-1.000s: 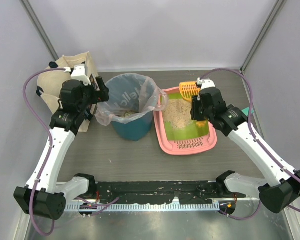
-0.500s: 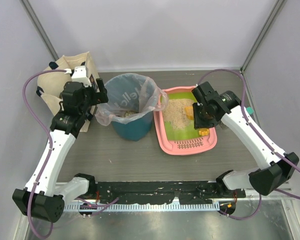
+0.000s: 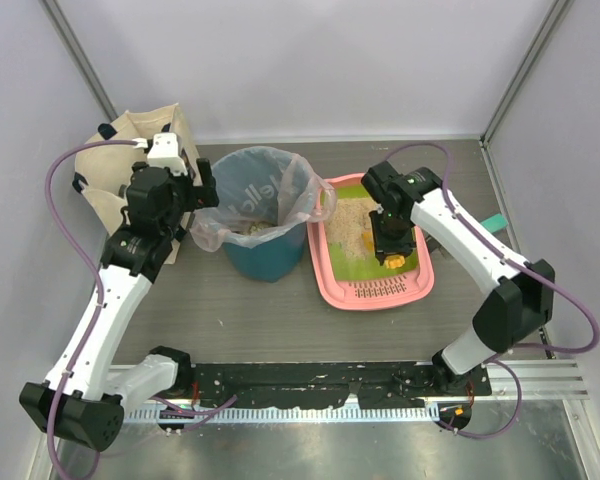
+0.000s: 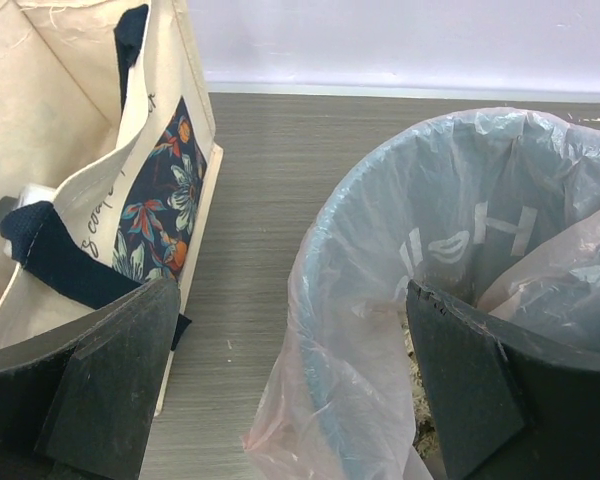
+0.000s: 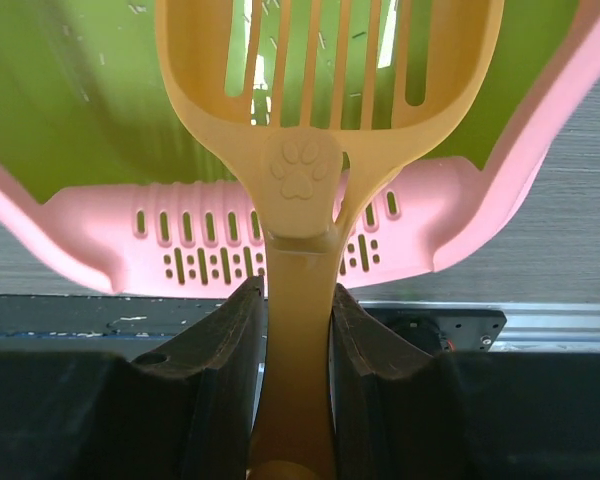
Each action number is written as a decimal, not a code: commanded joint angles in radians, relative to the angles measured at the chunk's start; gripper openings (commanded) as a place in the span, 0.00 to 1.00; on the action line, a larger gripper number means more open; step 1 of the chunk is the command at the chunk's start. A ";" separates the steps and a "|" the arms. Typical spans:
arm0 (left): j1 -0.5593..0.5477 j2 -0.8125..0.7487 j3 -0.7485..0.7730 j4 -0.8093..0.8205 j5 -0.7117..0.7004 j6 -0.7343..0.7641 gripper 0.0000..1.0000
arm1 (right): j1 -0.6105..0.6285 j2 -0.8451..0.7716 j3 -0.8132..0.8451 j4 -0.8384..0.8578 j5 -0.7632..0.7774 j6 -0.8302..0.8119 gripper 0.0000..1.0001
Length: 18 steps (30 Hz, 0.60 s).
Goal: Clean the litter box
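Right fingers (image 5: 220, 370) clamped on orange scoop (image 5: 298, 175) handle, blade low inside litter box (image 3: 323, 268) for sifting. Box sits at bin's (image 3: 270, 260) 3 o'clock on worktop (image 3: 230, 320). Left fingers (image 4: 120, 370) wide apart at bin's 9 o'clock, probably ready to steady the bag.

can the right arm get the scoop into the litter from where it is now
Probably yes. The right gripper is shut on the scoop, which hangs over the bare green floor of the litter box. The litter lies further back in the same tray, with nothing between.
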 commanded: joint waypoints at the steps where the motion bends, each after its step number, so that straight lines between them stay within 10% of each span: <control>1: -0.012 -0.002 0.005 0.044 -0.030 0.017 1.00 | 0.002 0.048 0.005 -0.089 -0.001 -0.050 0.01; 18: -0.034 0.008 0.025 0.015 0.009 0.031 1.00 | -0.050 0.172 -0.115 0.087 -0.096 -0.129 0.01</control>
